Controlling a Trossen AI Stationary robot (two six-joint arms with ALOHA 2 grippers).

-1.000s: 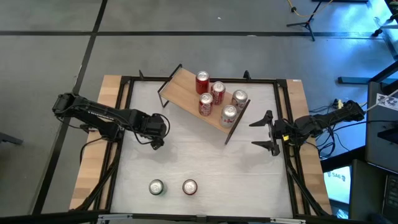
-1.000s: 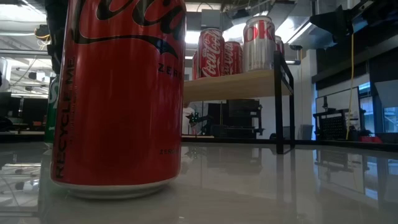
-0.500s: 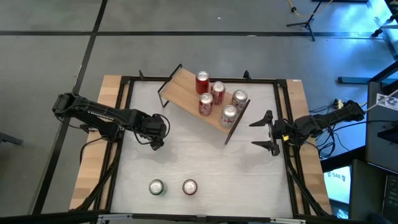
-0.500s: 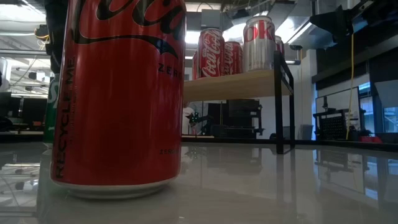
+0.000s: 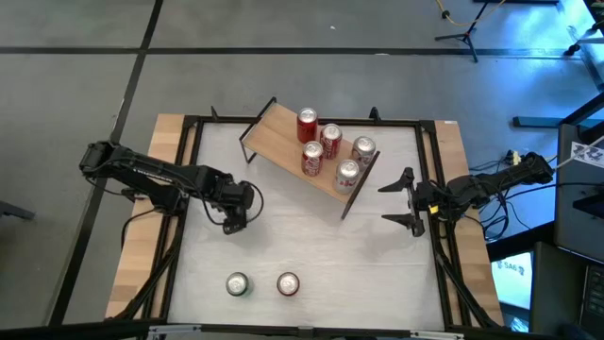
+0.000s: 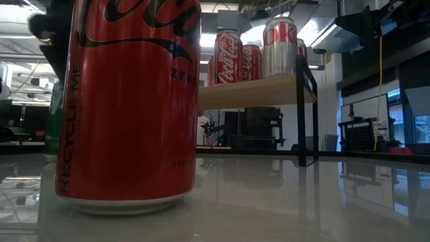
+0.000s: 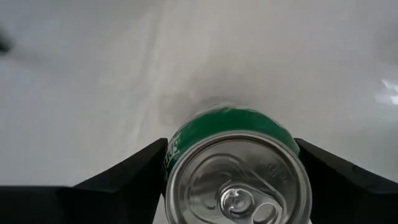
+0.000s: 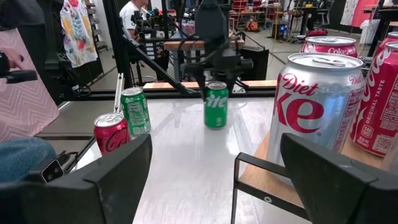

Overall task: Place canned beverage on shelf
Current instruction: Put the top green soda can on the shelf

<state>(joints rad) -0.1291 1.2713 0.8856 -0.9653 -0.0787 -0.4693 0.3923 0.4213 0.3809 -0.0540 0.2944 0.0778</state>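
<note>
A green can (image 7: 233,168) (image 8: 216,109) stands upright on its base on the white table, left of centre. My left gripper (image 5: 236,215) (image 8: 216,78) hangs over it, pointing down and closed on it, with one finger at each side of the can. In the high view the gripper hides this can. The shelf (image 5: 283,132) stands slantwise at the far middle and carries several cans (image 5: 321,142). My right gripper (image 5: 382,203) waits open and level by the table's right edge, beside the shelf's near end. My left gripper comes at the green can from above. Its two fingers (image 7: 134,177) reach down past the can's rim (image 7: 180,149), one at each side wall. They grip the can. The can stands upright on the table.
A red can (image 5: 288,283) and another green can (image 5: 237,283) stand side by side near the table's front edge. A black frame (image 5: 189,170) borders the table. A person's clothing (image 8: 25,93) shows beyond the table's left side.
My left gripper has rolled about its own pointing line above the green can and has moved slightly toward the table's front. The can has shifted slightly.
</note>
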